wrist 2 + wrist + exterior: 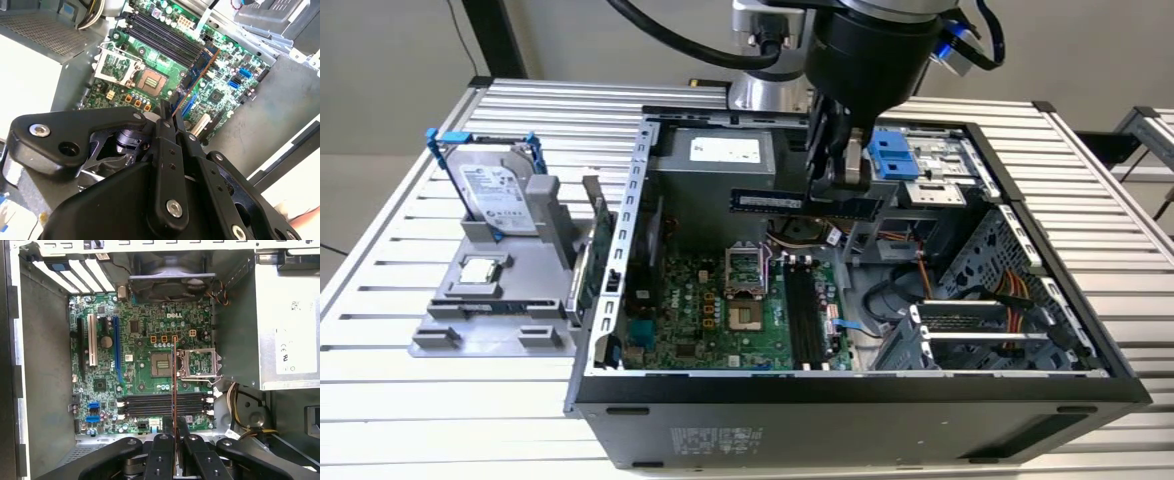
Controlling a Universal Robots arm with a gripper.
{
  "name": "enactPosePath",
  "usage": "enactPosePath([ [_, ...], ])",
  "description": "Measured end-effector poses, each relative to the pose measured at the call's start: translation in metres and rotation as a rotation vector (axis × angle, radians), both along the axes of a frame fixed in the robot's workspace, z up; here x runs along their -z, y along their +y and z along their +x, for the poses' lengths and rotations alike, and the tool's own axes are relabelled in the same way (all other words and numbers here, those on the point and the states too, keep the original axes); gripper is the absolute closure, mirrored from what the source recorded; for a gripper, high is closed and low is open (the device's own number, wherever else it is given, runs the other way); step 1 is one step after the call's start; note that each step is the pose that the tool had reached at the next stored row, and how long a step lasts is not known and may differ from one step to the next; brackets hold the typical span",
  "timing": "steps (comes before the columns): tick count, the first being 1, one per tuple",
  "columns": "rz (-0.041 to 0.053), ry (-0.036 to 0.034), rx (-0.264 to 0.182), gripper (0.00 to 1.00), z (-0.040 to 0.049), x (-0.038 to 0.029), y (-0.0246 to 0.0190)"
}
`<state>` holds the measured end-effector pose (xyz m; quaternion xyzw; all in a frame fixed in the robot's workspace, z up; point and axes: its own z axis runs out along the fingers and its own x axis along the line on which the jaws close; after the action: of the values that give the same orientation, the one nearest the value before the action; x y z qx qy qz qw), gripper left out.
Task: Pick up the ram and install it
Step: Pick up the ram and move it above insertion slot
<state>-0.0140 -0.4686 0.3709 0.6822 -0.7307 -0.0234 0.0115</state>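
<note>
Gripper (835, 183) is clamped on the ram (765, 202) off-centre, the stick held level above the open computer case (854, 405). In the first wrist view the ram (174, 380) hangs edge-on beneath the gripper (174, 439), over the motherboard (140, 377), crossing the black memory slots (150, 404) at right angles and clear of them.

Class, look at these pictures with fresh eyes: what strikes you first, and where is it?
The gripper holds the ram level above the open case, over the green motherboard. In the first wrist view the ram shows edge-on, lying crosswise to the slots. A hard drive stands upright outside the case, at the exterior view's left.
</note>
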Motion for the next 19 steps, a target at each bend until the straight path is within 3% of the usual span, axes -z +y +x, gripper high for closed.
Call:
enactPosePath([
  [3,0.0000,0.0000,0.000,1.00,0.0001,0.0000,0.0033],
  [12,0.0000,0.0000,0.000,1.00,0.0072,0.0001,0.0206],
  [19,0.0000,0.0000,0.000,1.00,0.0194,0.0003,0.0264],
])
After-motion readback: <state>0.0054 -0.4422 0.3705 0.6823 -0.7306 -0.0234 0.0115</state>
